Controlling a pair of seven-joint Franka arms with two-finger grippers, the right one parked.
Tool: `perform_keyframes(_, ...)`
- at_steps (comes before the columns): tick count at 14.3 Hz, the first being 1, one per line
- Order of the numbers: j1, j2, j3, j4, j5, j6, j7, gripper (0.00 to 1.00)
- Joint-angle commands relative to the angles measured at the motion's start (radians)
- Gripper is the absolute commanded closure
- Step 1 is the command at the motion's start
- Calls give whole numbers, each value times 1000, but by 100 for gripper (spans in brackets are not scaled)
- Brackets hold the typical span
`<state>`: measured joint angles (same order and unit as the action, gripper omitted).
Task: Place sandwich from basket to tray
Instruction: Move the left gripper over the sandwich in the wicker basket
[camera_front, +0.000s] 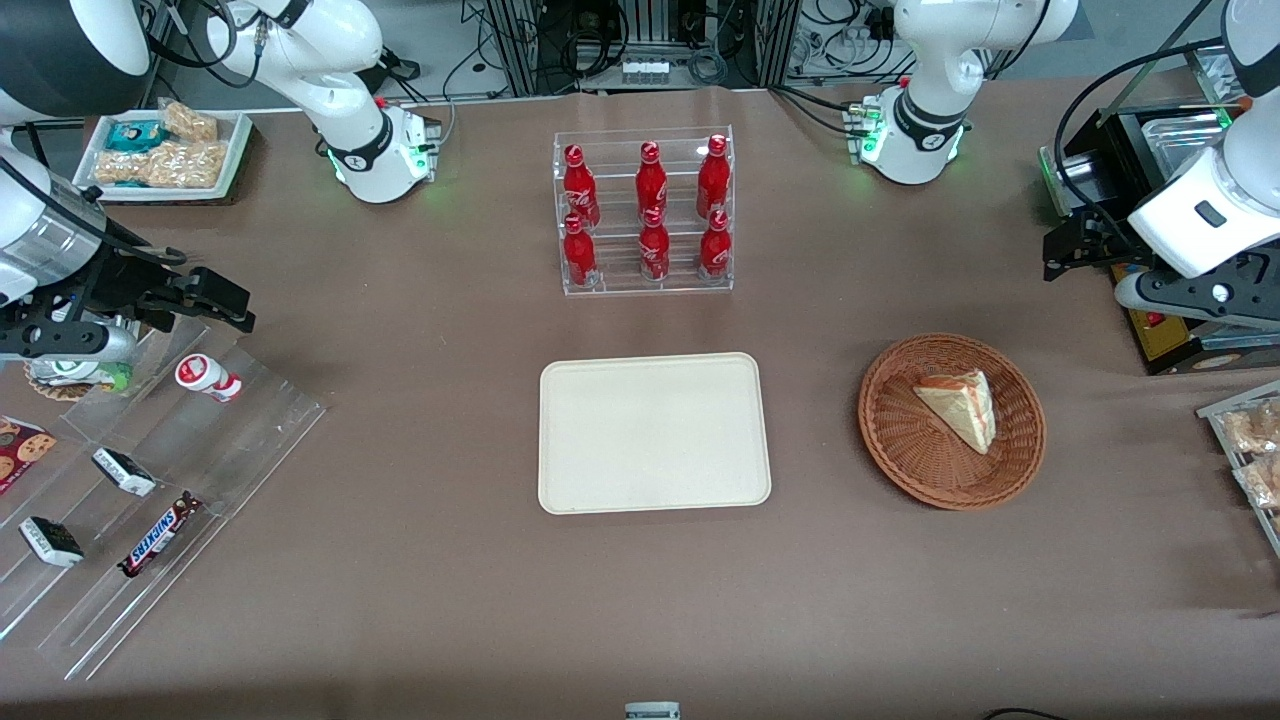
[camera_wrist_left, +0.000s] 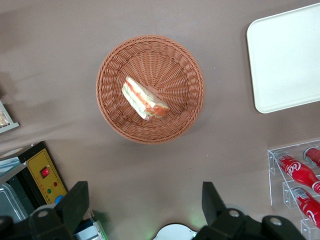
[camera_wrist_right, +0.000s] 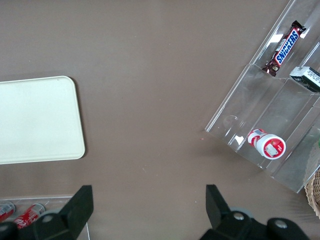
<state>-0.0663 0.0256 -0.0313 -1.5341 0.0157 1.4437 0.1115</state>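
From my station I see the sandwich (camera_front: 960, 408) lying on its side in the basket (camera_front: 951, 420), its pale bread face up in the front view and its red and green filling edge showing in the left wrist view (camera_wrist_left: 144, 98). It sits a little off the basket's middle, resting on the woven floor and not touching the rim as far as I can tell. The basket (camera_wrist_left: 150, 88) stands on the brown table (camera_front: 420, 560) toward the working arm's end, beside the tray (camera_front: 654, 432) and apart from it, with bare table between them. The tray carries nothing. My tool (camera_wrist_left: 145, 202) is released, its two fingers (camera_wrist_left: 75, 205) spread wide, and it hangs well above the table, holding nothing. In the wrist view the sandwich lies clear of the tool, not between the fingers, with a strip of bare table separating the basket's rim from the fingertips. In the front view the tool (camera_front: 1075, 245) is up at the working arm's end of the table, farther from the front camera than the basket. A clear rack of red bottles (camera_front: 646, 210) stands farther from the camera than the tray.
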Motion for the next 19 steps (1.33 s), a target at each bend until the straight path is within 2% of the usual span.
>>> perform_keyframes(1,-6,11,2,25,22,-19,13,0)
perform_keyframes(7,-6,10,2,8,26,-28,0,0)
perform_keyframes(10,-6,7,4,-75,29,21,-3,0)
perform_keyframes(12,-4,-7,4,-186,35,116,-4,0)
perform_keyframes(19,-4,-21,5,-614,64,616,-125,0)
